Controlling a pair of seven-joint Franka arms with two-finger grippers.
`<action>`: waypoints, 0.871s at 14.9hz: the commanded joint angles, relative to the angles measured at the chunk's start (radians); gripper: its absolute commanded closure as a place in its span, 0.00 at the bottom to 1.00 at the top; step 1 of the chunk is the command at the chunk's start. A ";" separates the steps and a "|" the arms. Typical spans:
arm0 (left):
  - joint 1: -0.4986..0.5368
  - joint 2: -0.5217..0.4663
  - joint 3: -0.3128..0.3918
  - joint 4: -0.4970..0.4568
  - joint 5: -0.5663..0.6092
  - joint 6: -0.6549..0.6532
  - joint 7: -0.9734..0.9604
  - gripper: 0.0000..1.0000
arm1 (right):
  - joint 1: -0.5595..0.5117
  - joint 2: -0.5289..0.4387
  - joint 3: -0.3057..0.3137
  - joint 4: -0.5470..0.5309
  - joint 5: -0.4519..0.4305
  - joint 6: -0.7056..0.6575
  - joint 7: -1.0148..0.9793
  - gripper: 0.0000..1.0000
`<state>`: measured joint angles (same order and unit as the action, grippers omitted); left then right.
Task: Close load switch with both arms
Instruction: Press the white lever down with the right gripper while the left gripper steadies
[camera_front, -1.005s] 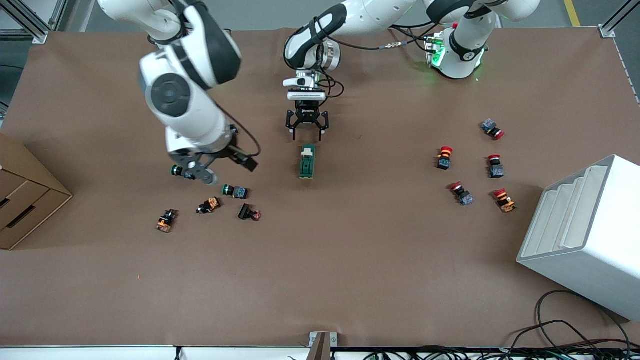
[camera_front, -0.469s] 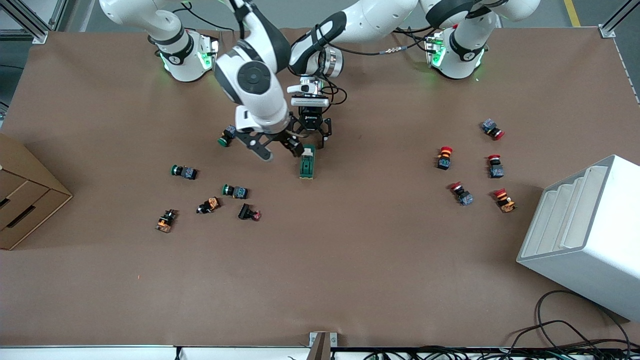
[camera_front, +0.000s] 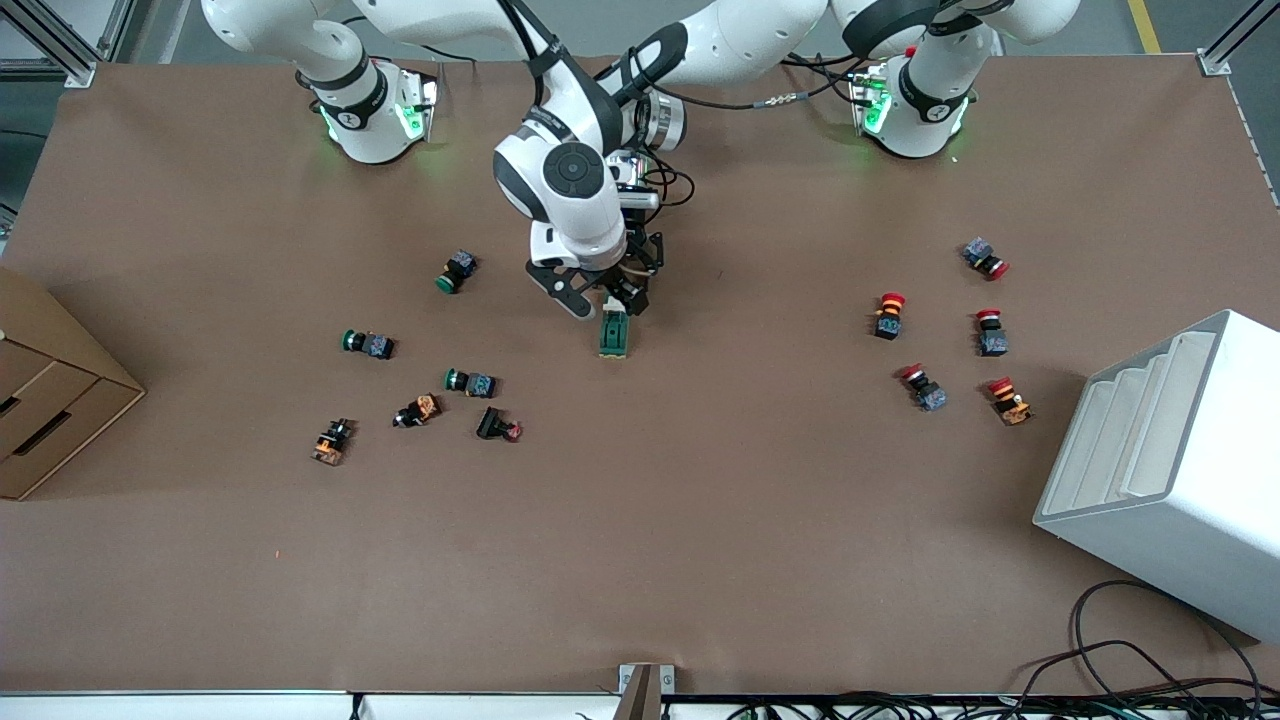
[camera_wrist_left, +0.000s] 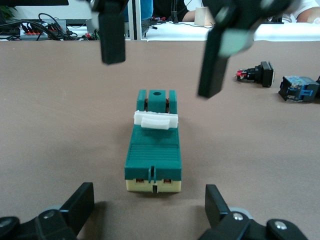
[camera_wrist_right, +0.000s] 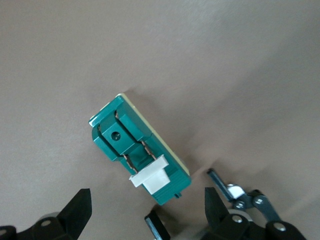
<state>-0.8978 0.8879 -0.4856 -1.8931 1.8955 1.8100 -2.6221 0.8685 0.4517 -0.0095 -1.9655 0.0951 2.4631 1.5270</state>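
Pretty early in the job, I'd say. The load switch is lying flat on the brown bench, just above and a bit left of the middle of the front view, and nothing is holding it yet. In the left wrist view its white lever sits across the green body, apart from any finger, so I'd judge the switch isn't closed yet.

Both arms are crowded over it. The right gripper hangs over the end of the switch toward the top of the frame, jaws spread wide; its own camera looks straight down at the switch lying between and ahead of its fingertips. The left gripper is low just above that same end in the front view, jaws also open, the switch lined up in the gap ahead of them.

So approach looks done. What's left, by my read: one arm pins the green body, the other pushes the lever home. The scattered push-buttons don't matter here.
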 joint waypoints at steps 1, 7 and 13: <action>-0.020 0.016 0.004 0.000 0.016 0.002 -0.039 0.02 | 0.024 0.036 -0.012 -0.001 0.003 0.062 0.021 0.00; -0.038 0.037 0.004 -0.001 0.016 -0.037 -0.039 0.02 | 0.049 0.094 -0.012 0.008 0.003 0.126 0.039 0.00; -0.043 0.043 0.004 -0.001 0.014 -0.040 -0.038 0.02 | 0.047 0.122 -0.012 0.028 0.003 0.160 0.039 0.00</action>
<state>-0.9304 0.9010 -0.4833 -1.8940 1.8979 1.7663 -2.6300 0.9046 0.5490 -0.0127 -1.9523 0.0952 2.5919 1.5490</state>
